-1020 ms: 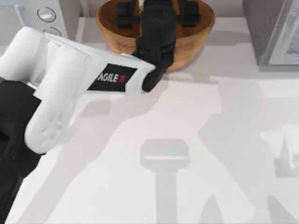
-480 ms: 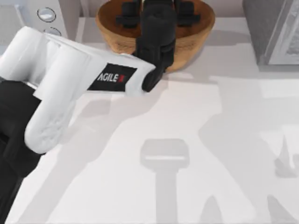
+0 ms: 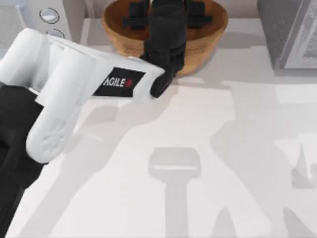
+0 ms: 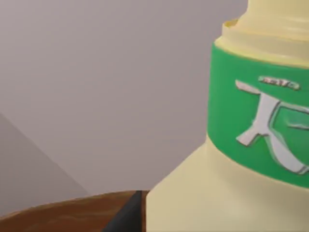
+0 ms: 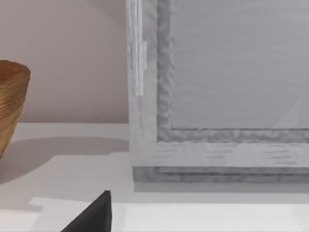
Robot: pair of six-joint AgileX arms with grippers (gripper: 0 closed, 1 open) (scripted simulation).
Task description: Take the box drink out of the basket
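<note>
Standing inside the basket (image 3: 208, 42) at the desk's (image 3: 223, 163) far edge, the box drink (image 4: 231, 193) looks light, stiff and slick; its flat sides suit a grip. My left tool (image 3: 166, 12) hangs over it; I cannot tell its opening. Right arm parked.

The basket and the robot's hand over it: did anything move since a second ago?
Barely. The left hand's fingers drew slightly together over the inside of the basket. The basket stayed put, and so did the white arm. The drink sits close before the left wrist camera.
</note>
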